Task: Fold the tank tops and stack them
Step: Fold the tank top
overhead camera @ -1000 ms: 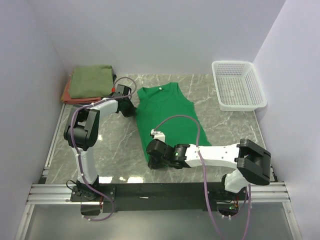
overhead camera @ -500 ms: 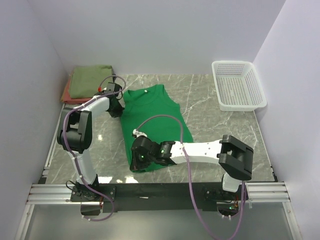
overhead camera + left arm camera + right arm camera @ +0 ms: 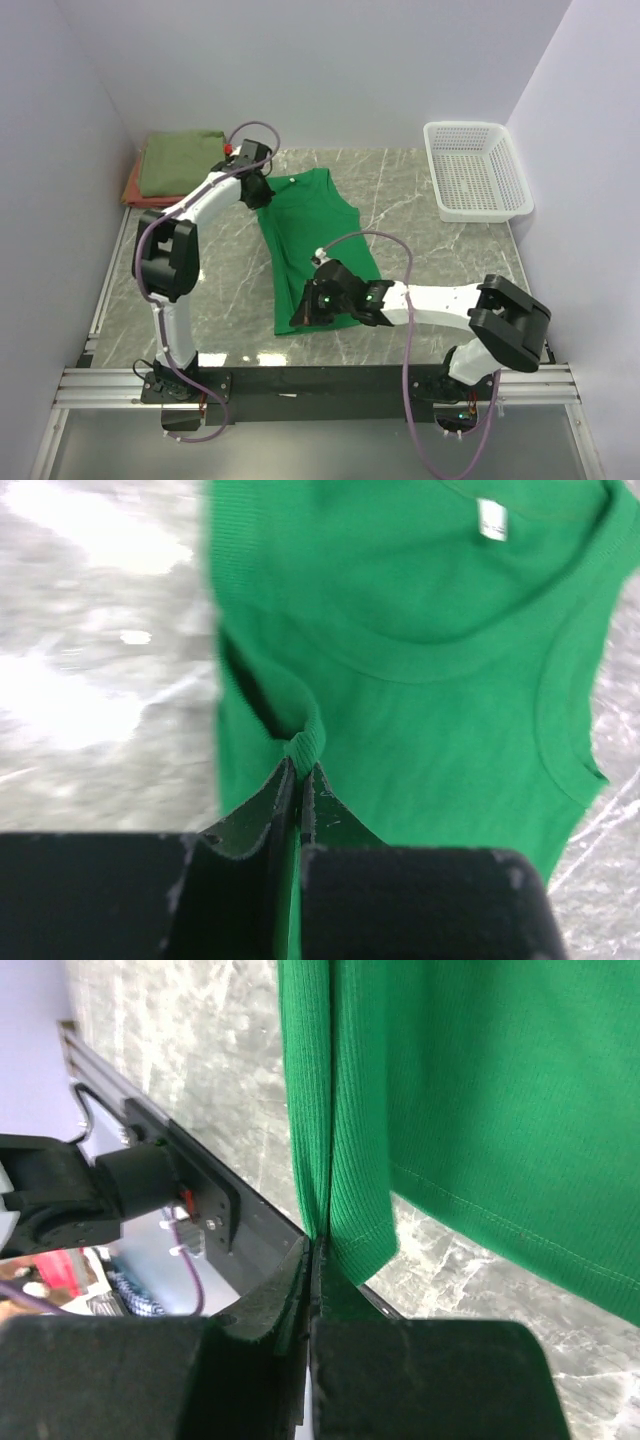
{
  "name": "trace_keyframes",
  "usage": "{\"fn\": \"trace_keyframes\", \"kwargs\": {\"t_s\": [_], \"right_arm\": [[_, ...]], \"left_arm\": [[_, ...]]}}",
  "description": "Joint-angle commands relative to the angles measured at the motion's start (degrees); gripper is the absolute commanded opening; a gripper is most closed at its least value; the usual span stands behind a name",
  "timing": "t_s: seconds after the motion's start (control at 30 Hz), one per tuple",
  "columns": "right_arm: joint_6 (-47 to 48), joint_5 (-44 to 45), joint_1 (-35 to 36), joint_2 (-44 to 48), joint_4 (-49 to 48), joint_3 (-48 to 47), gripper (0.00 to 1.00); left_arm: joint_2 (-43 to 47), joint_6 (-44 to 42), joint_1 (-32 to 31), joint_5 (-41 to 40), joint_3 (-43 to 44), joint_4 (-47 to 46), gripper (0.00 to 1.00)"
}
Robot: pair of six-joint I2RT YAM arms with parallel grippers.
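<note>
A white plastic mesh basket (image 3: 487, 212) sits at the far right corner of the grey marble-patterned worktop (image 3: 425, 215), close against the right wall. Pale lilac walls (image 3: 300, 70) enclose 3 sides. A silver aluminium rail (image 3: 100, 385) runs along the near edge.

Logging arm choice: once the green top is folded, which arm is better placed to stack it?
Left, likely. The left pincer, shut on the green top at its strap, sits near the folded pile; the right pincer holds the hem, farther off.
</note>
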State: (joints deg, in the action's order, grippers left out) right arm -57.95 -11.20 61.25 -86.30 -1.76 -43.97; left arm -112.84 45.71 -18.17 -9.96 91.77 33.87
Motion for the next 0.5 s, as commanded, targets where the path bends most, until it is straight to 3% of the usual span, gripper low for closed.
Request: {"fn": "trace_keyframes", "kwargs": {"t_s": [0.0, 0.23, 0.47], "right_arm": [[-2.69, -3.04, -1.39, 4.03, -5.53, 4.31, 0.0], [-4.54, -2.69, -4.47, 7.99, -8.79, 11.7, 0.0], [-5.94, -2.07, -7.2, 11.33, -10.72, 17.77, 0.0]], "left_arm": [[-3.61, -0.19, -1.77, -0.94, 4.73, -0.12, 0.0], [-10.38, -0.01, -5.9, -0.68, 11.85, 1.46, 0.01], [-13.28, -0.54, -7.49, 0.37, 13.61, 0.76, 0.01]]}}
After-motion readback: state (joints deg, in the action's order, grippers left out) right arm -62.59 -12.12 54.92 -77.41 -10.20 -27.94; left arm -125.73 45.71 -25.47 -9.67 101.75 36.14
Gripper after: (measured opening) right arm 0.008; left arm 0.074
